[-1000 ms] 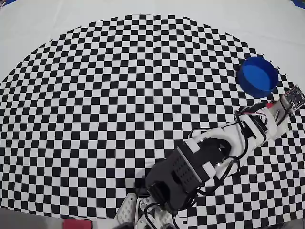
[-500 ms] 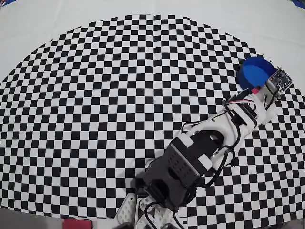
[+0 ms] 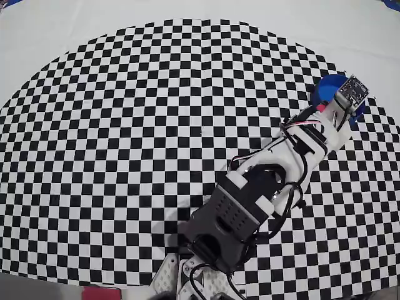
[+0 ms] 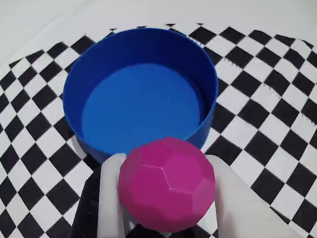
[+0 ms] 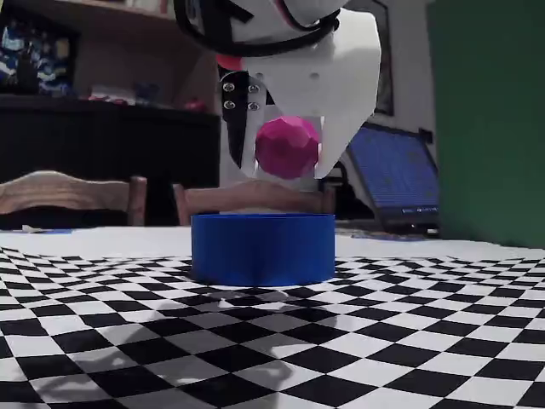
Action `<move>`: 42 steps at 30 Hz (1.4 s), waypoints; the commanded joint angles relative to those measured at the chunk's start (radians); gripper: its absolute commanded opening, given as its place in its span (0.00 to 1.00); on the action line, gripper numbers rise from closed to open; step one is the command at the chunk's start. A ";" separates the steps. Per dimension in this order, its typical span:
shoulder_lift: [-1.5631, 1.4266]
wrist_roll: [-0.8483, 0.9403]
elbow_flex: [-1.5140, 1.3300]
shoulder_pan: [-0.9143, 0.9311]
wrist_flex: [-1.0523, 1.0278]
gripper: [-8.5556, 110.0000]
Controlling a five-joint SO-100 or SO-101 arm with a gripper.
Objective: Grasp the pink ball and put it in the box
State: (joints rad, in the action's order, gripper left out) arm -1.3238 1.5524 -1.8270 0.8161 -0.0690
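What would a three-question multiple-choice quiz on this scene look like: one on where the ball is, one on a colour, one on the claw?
1. The pink ball is
A. lying in the box
B. held above the box
C. on the cloth

2. The box is
A. blue
B. green
C. white

3. The gripper is
A. open and bare
B. out of sight
C. shut on the pink ball

Answers: 1 B, the fixed view shows the ball in the air above the rim. 2 A, its wall and floor are blue. 3 C, white fingers press both sides of the ball.
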 commanded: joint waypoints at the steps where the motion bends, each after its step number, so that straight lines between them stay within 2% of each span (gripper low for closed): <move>1: -0.087 0.005 0.015 -0.017 0.018 0.07; 42: 0.170 -0.003 0.344 -0.008 0.000 0.07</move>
State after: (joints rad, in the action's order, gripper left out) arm -1.1520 1.5524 -1.5524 0.8007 -0.0629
